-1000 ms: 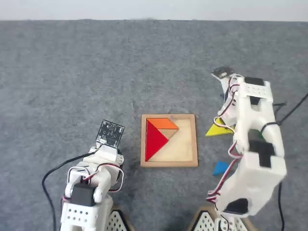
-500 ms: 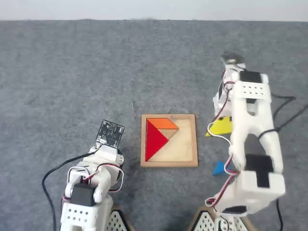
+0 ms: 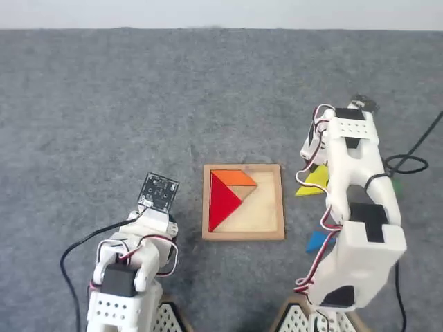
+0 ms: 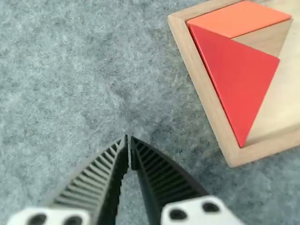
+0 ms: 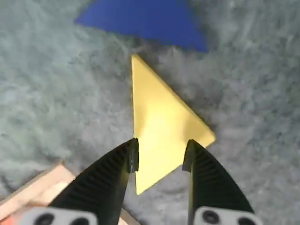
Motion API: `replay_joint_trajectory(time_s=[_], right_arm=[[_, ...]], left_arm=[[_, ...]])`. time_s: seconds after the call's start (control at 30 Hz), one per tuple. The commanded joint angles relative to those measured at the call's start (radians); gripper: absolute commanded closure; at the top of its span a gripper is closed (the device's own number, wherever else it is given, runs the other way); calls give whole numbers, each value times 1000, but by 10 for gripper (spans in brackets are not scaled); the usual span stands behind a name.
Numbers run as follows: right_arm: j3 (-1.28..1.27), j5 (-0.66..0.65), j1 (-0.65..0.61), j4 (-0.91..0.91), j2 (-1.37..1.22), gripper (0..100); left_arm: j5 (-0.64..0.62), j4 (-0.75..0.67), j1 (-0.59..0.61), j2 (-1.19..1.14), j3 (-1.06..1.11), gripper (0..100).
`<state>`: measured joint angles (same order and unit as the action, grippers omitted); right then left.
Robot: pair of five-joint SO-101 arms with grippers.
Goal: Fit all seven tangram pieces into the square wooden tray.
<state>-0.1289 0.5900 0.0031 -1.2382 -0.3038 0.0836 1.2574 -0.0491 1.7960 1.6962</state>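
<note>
The square wooden tray lies mid-table and holds a red triangle and an orange piece against its left side. The same tray with the red triangle lies just ahead of my left gripper, which is shut and empty over the carpet. My right gripper is open and straddles a yellow triangle, one finger at each edge. That yellow triangle lies right of the tray, partly under the right arm. A blue piece lies beyond it.
A light blue piece lies near the tray's front right corner. A green piece peeks out beside the right arm. The tray's corner shows close to the right gripper. Grey carpet covers the table.
The right arm's wrist has swung leftward and come nearer over the yellow triangle. The left arm and the pieces in the tray have not moved.
</note>
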Motion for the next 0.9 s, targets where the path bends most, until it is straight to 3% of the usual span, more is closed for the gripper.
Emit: replay_joint_trajectory(time_s=[0.0,0.3,0.6,0.87], right_arm=[[9,11,13,33,8,824],[-18,-71,25,35,-70,703],[-20,-75,58,33,-70,705],[-17,-190,56,38,-68,901]], left_arm=[[-5,5,5,21,-12,987],[-5,5,5,21,-12,987],[-5,5,5,21,-12,987],[-5,5,5,21,-12,987]])
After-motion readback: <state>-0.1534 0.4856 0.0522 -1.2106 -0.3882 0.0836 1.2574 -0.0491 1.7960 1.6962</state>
